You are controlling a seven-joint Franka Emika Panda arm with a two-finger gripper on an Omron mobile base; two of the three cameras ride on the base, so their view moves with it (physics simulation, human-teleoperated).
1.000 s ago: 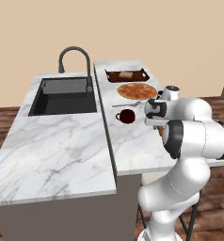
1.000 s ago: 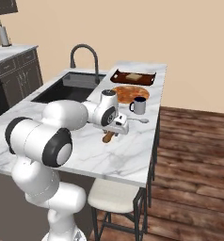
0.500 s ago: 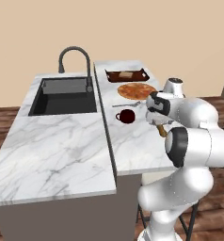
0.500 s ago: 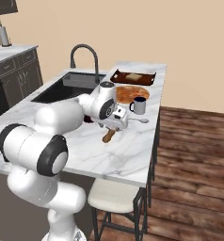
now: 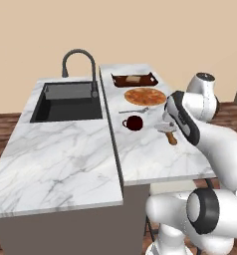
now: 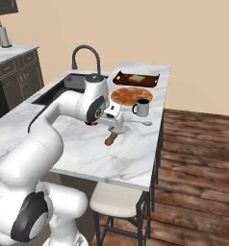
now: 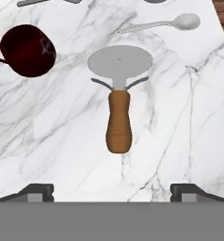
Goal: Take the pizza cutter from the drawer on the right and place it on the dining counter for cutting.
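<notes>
Pizza cutter (image 7: 119, 101) lies flat on dining table (image 7: 180, 117), near dark mug (image 7: 27, 50). End effector (image 7: 112, 190) above it, jaws wide, empty. Best next: retreat straight up, avoid clipping handle.

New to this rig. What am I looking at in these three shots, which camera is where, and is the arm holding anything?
It is a rendered kitchen with one white robot arm on a base that can drive. Two shots come from cameras on that base, behind the arm to its left and right. The third comes from a camera on the hand, looking along the gripper.

The arm works over the dining counter, a white marble slab beside a slab with a black sink and faucet.

On the counter lie the pizza cutter, a dark mug, a spoon, a pizza and a tray.

The gripper is open and holds nothing: in the hand view the cutter lies flat on the marble, apart from both finger tips.
</notes>
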